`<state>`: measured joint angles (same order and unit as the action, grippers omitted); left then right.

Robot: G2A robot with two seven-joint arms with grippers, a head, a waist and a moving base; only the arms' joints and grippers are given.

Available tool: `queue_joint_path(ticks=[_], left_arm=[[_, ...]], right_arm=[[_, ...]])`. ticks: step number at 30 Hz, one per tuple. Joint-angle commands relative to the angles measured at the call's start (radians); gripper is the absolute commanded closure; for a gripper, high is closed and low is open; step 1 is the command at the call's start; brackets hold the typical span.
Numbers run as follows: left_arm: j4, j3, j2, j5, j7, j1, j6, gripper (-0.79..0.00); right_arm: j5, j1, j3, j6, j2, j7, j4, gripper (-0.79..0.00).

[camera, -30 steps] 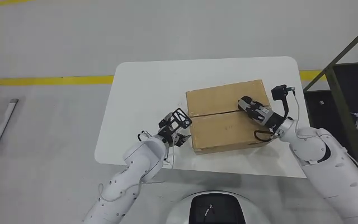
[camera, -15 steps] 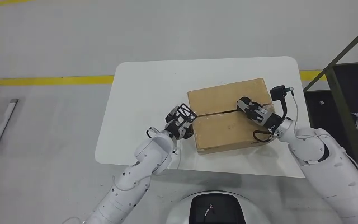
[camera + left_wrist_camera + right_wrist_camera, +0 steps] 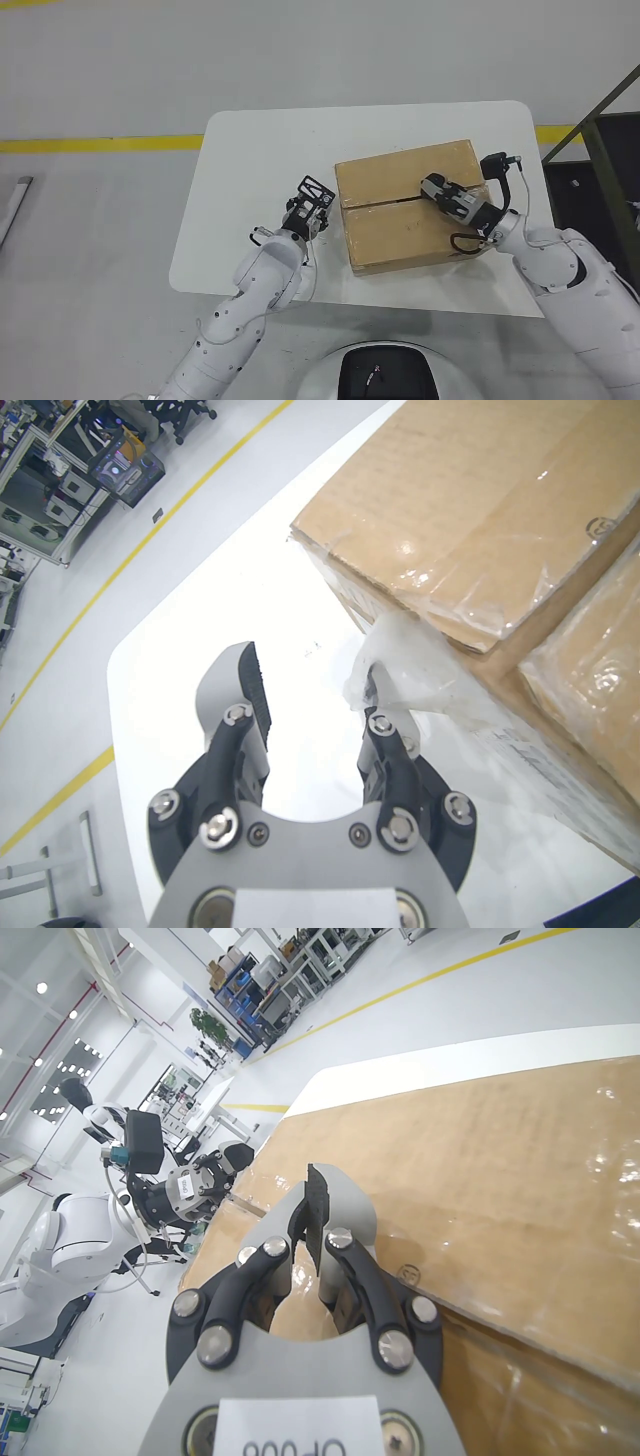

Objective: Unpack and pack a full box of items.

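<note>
A closed cardboard box (image 3: 400, 215) lies on the white table (image 3: 260, 160), its two top flaps separated by an open gap, with slit clear tape left on them. My left gripper (image 3: 310, 195) hovers open just off the box's left end. In the left wrist view a loose strip of clear tape (image 3: 405, 660) hangs from the box (image 3: 450, 525) and clings to one finger (image 3: 377, 685) of the gripper (image 3: 312, 687). My right gripper (image 3: 432, 186) rests on the box top near the gap. Its fingers (image 3: 315, 1203) are shut over the cardboard (image 3: 500, 1153), with nothing visible between them.
The box sits on the table's right half, so bare tabletop (image 3: 250, 600) stretches to the left and the far side. A dark metal frame (image 3: 600, 140) stands just beyond the table's right edge. A yellow line (image 3: 100, 143) runs across the floor.
My left gripper moved in against the box's left end, then drew slightly away toward the far side. The right gripper has barely moved on the box top.
</note>
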<state>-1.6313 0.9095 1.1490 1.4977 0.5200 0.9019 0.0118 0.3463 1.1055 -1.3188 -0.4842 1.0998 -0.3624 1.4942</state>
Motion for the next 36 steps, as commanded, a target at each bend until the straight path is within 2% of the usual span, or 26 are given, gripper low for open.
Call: queue_joint_path(ticks=[1,6,8,9,16,20,22,23,31,36], left_arm=[[-0.013,0.015,-0.001,0.004,0.0,0.015,0.001,-0.628],[-0.047,0.053,-0.003,0.013,-0.004,0.049,-0.002,-0.594],[-0.059,0.065,-0.003,0.014,-0.006,0.058,0.001,-0.428],[-0.065,0.07,-0.003,0.016,-0.009,0.062,0.004,-0.391],[-0.08,0.082,0.002,0.029,-0.032,0.078,0.039,-0.332],[-0.081,0.083,0.006,0.035,-0.043,0.081,0.057,-0.197],[-0.082,0.085,0.007,0.038,-0.049,0.084,0.068,-0.018],[-0.084,0.086,0.008,0.038,-0.051,0.086,0.071,0.0],[-0.116,0.098,0.012,0.049,-0.055,0.105,0.109,0.0],[-0.182,0.12,0.012,0.052,-0.042,0.13,0.131,0.0]], right_arm=[[-0.002,-0.001,0.001,-0.001,0.001,-0.002,-0.001,0.0],[-0.006,-0.006,0.004,0.002,0.002,-0.004,-0.004,0.0],[-0.006,-0.007,0.005,0.002,0.003,-0.004,-0.005,0.0],[-0.008,-0.007,0.006,0.002,0.003,-0.004,-0.005,0.0],[-0.012,-0.009,0.008,0.008,0.005,-0.003,-0.004,0.0],[-0.014,-0.009,0.008,0.009,0.006,-0.004,-0.005,0.0],[-0.017,-0.01,0.008,0.01,0.007,-0.005,-0.005,0.0],[-0.019,-0.01,0.009,0.011,0.007,-0.006,-0.006,0.0],[-0.027,-0.01,0.01,0.018,0.009,-0.005,-0.009,0.0],[-0.031,-0.011,0.011,0.022,0.011,-0.005,-0.01,0.0]])
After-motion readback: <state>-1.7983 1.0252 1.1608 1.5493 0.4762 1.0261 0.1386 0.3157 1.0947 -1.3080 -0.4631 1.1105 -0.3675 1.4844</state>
